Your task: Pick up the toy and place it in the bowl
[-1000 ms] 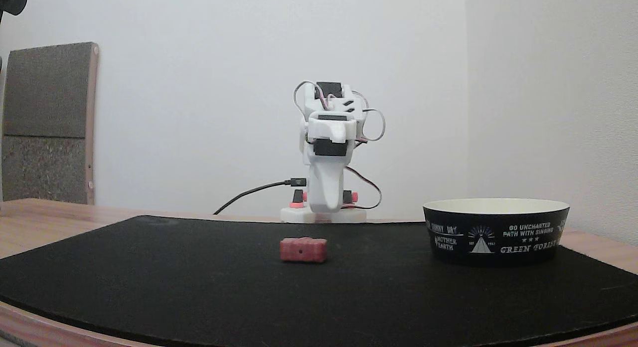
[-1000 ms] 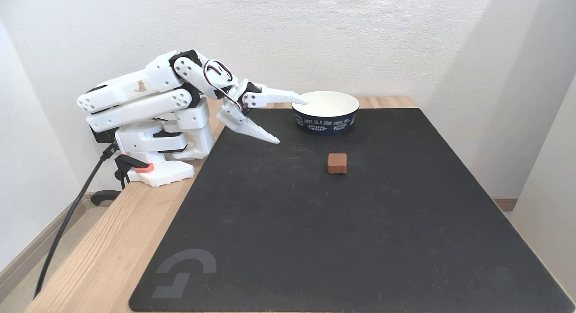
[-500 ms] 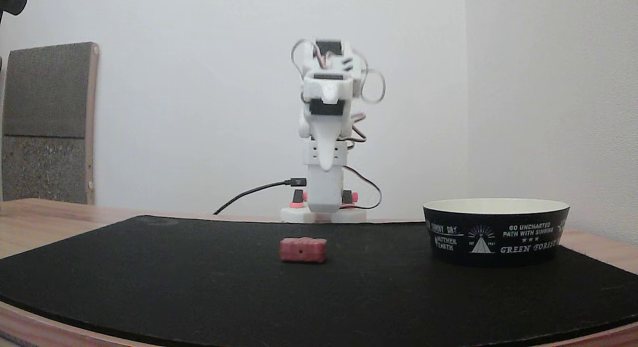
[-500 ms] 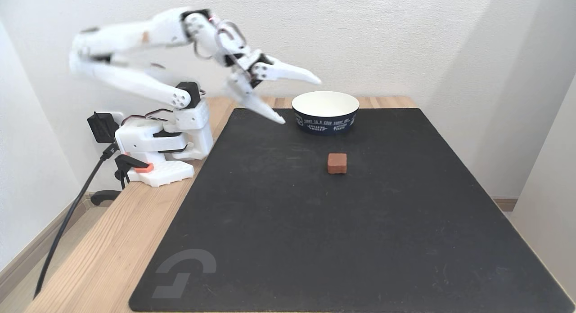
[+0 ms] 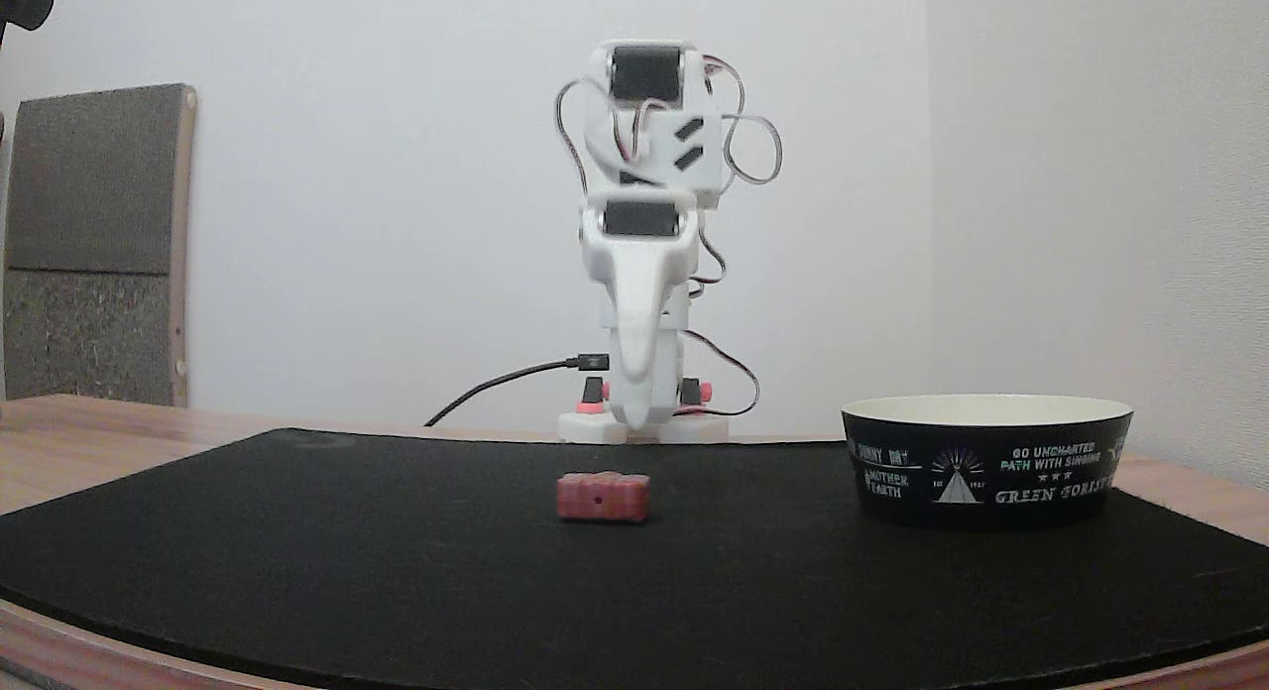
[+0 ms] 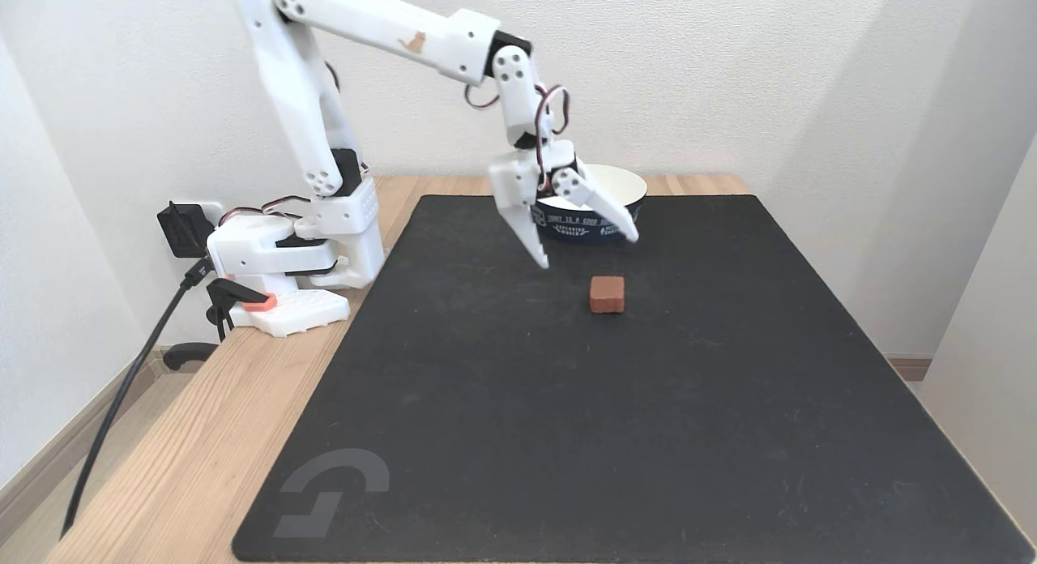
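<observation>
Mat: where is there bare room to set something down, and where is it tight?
The mat's whole near half, from the toy down to the grey logo, lies bare, as does the strip right of the toy and bowl. It is crowded at the far edge, where the open gripper hangs above the mat between bowl and toy.

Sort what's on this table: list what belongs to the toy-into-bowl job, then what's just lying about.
Belongs to the job:
toy
bowl
end effector, open above the mat

Just lying about:
black mat
black cable
grey board against the wall
</observation>
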Motion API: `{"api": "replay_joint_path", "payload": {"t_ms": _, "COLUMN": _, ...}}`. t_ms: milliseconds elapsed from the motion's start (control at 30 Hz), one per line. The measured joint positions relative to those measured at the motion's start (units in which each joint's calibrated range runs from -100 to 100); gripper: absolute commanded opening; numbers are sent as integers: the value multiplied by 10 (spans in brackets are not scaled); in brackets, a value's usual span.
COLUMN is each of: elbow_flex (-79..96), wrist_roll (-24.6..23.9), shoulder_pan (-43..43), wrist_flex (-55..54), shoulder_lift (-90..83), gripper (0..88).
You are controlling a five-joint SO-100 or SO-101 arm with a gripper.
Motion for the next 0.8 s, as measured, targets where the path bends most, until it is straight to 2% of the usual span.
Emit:
{"api": "replay_joint_path", "payload": {"t_ms": 233, "elbow_flex": -147, "wrist_roll": -1, "shoulder_pan": 30, "wrist_flex": 35, "shoulder_lift": 163, "gripper": 421}}
{"api": "replay_joint_path", "payload": {"t_ms": 800, "elbow_flex": -245, "wrist_roll": -1, "shoulder_pan": 23, "wrist_flex": 40, "shoulder_lift": 277, "gripper": 419}}
